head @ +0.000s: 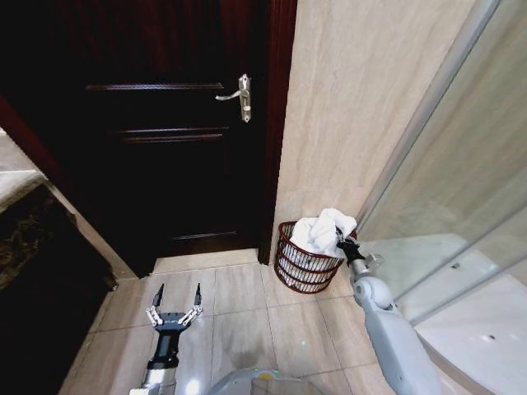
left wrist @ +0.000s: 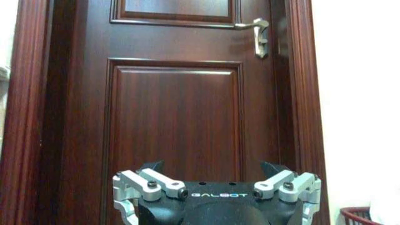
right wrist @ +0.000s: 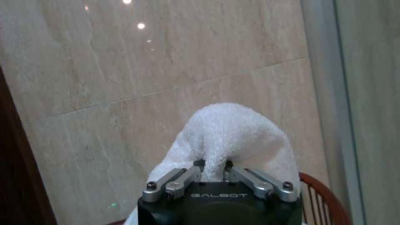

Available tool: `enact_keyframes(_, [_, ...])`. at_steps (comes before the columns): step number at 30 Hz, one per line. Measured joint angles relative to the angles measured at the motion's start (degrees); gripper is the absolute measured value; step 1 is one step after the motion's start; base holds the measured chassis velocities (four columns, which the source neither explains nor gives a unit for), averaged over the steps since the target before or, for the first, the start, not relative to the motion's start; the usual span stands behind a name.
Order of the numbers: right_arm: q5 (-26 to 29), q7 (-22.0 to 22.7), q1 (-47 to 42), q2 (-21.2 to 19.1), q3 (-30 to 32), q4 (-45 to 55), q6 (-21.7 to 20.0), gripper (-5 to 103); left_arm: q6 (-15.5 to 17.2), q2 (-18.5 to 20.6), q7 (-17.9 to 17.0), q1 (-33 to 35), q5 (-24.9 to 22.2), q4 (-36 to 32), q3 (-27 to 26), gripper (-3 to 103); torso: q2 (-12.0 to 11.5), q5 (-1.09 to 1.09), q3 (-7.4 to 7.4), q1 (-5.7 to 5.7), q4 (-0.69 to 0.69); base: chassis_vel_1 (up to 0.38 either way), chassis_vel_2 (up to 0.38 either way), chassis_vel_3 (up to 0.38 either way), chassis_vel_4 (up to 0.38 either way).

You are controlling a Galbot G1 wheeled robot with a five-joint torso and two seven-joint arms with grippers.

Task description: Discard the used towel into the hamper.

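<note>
The towel (head: pixel 324 230) — white and bunched — is being held over the hamper (head: pixel 303 265), most of it already heaped above the rim, while a fold is being pinched between the closed fingers of the right end effector (right wrist: pixel 212 165), which is poised at the basket's right edge. The hamper is standing on the tiled floor (head: pixel 239 317), tucked against the beige marble wall (head: pixel 354 107) just beside the dark wooden door (head: pixel 156 123). The towel is judged likely to drop into the hamper if it is released here, since the pile is being held right at the rim; the light basket could still be nudged by the arm. The left end effector (head: pixel 176 303) is being kept open, low above the floor before the door — idle. A glass shower partition (head: pixel 461 197) is standing to the right.
</note>
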Motion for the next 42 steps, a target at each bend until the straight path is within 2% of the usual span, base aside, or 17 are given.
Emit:
enact_keyframes(5, [-1.2, 1.0, -3.6, 1.7, 0.3, 3.8, -0.4, 9, 0.0, 0.2, 0.0, 0.0, -0.3, 0.1, 0.0, 100, 0.1, 0.0, 0.06, 0.06, -0.01, -0.116, 0.131, 0.11, -0.111])
enact_keyframes(10, [-3.1, 4.4, -6.5, 4.2, 0.7, 6.2, 0.3, 9, 0.0, 0.5, 0.0, -0.1, -0.9, 0.1, -0.2, 100, 0.2, -0.01, 0.09, 0.05, 0.0, -0.012, 0.017, 0.009, -0.014])
enact_keyframes(28, [-3.4, 4.2, -10.3, 4.1, 1.6, 10.0, 0.2, 9, 0.5, 0.7, 0.0, -0.7, -1.1, 0.1, -0.2, 100, 0.3, 0.0, 0.21, 0.12, -0.01, 0.003, -0.003, -0.003, 0.006])
enact_keyframes(37, [-6.0, 4.9, -11.5, 5.1, 1.2, 10.3, 0.8, 9, 0.6, 0.6, 0.0, -0.9, -0.9, 0.2, -0.2, 100, 0.4, 0.0, 0.23, 0.13, -0.01, 0.0, 0.0, 0.0, 0.0])
enact_keyframes(38, [-6.7, 5.2, -11.7, 5.2, 1.1, 10.3, 0.8, 7, 0.6, 0.6, 0.0, -0.9, -1.0, 0.2, -0.2, 100, 0.4, 0.0, 0.23, 0.13, -0.01, 0.0, 0.0, 0.0, 0.0])
enact_keyframes(42, [-8.8, 7.4, -12.6, 5.4, 1.0, 11.5, 0.8, 20, 0.6, 0.7, 0.0, -0.9, -1.0, 0.3, -0.3, 100, 0.4, 0.0, 0.25, 0.14, -0.01, 0.0, 0.0, 0.0, 0.0])
